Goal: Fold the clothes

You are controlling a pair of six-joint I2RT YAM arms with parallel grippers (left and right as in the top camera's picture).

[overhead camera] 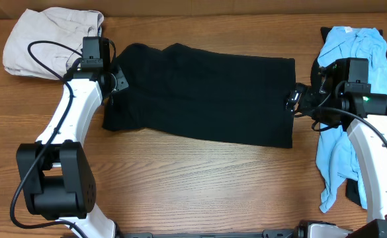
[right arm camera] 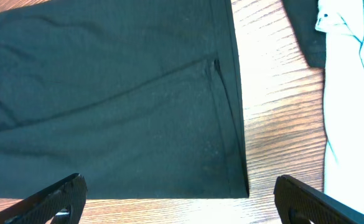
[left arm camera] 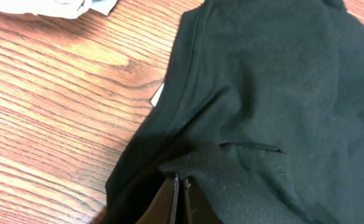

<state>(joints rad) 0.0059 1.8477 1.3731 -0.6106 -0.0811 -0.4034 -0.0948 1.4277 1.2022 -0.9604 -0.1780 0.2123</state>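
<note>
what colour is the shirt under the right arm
The shirt is light blue; the overhead view shows it best.

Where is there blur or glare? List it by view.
Overhead: sharp, evenly lit, folds of the black garment barely read. Left wrist: left tool close and soft, mild sheen on the table. Right wrist: right tool blurred at the bottom corners, light blue shirt washed nearly white.
</note>
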